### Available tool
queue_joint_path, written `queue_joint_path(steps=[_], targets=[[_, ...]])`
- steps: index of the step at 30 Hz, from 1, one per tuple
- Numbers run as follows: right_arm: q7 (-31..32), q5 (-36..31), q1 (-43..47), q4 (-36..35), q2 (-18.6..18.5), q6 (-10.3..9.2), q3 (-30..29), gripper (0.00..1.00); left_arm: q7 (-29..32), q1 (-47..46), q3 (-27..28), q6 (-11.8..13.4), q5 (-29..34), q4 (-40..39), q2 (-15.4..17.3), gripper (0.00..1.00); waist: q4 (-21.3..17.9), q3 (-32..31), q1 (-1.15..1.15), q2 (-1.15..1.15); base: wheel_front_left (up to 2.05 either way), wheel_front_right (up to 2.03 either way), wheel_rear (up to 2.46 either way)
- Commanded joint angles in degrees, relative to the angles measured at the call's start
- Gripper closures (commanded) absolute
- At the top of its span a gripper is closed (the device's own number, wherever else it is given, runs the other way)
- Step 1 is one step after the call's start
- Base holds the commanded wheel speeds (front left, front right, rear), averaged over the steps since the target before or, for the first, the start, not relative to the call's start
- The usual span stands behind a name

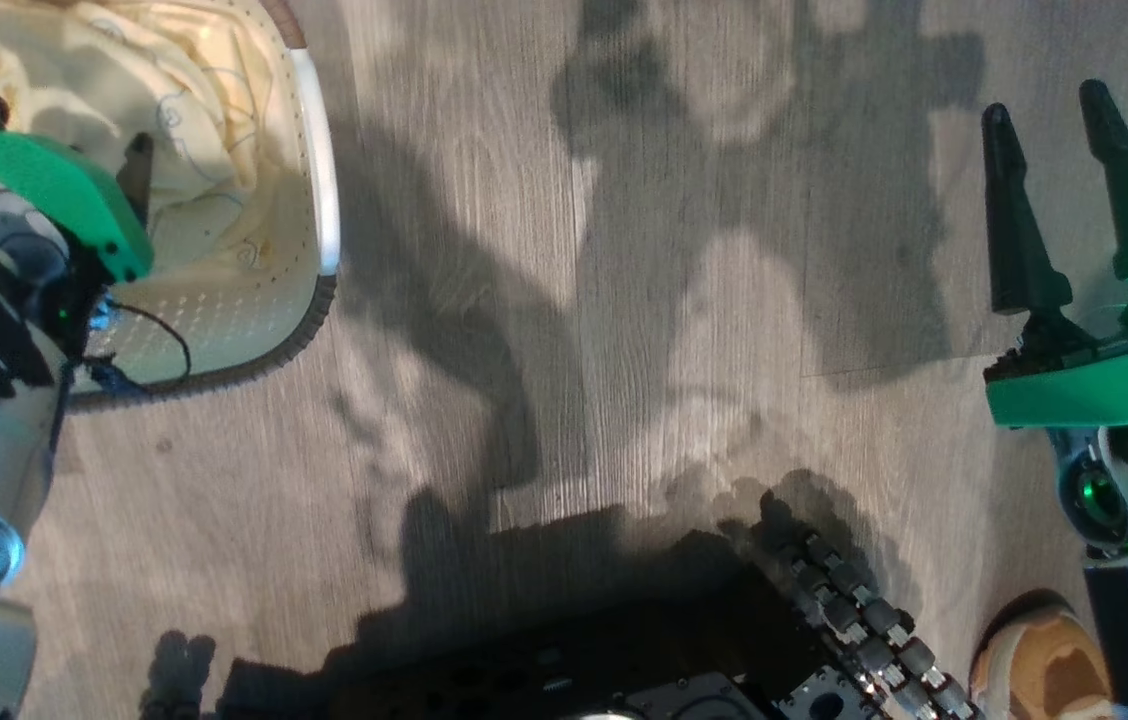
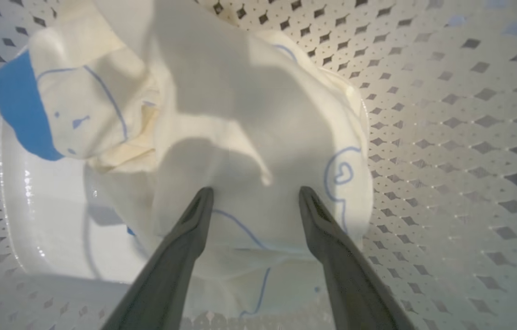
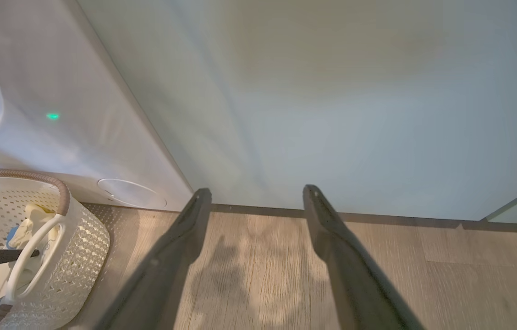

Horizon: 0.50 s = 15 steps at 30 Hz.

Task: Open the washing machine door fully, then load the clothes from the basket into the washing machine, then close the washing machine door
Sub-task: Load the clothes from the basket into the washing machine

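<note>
The clothes [image 2: 249, 114] lie crumpled in the basket [image 2: 446, 137], with a bear-printed fold on top. The left end effector [image 2: 256, 190] straddles that fold, fingers spread wide and holding nothing. Closing here may pinch only a thin layer, which could slip or drag a second garment over the rim. The heap points nowhere clearly; its longer run goes from the blue patch toward the fingers. The right end effector [image 1: 1044, 98] hangs open and empty above the floor [image 1: 624, 300].

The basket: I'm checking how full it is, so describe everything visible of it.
The basket is cream plastic with perforated walls, a brown rim and a white side handle. It stands upright on the wood-look floor beside the washing machine, holding crumpled cream clothes. The left claw reaches inside, open over the fabric.
</note>
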Motion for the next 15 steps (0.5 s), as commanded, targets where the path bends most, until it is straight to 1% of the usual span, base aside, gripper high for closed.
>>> queue_joint_path(steps=[1,9,15], targets=[[-0.4,-0.4,1.1,-1.7,-1.3,0.09,0.8,0.00,-0.4,-0.4,0.0,0.0,-0.9,-0.6,3.0,0.00,0.2,0.8,-0.01,0.00,0.00,0.00,0.00],[-0.4,-0.7,0.7,-2.1,-2.0,0.09,0.7,0.00,0.7,-1.8,-3.5,0.0,-3.7,-2.2,4.1,0.00,0.0,2.7,-0.01,0.00,0.00,0.00,0.00],[-0.4,-1.0,0.5,-2.1,-2.2,0.09,0.7,0.00,1.0,-2.4,-7.3,0.0,-5.8,-3.4,4.9,0.00,-0.1,3.6,-0.01,0.00,0.00,0.00,0.00]])
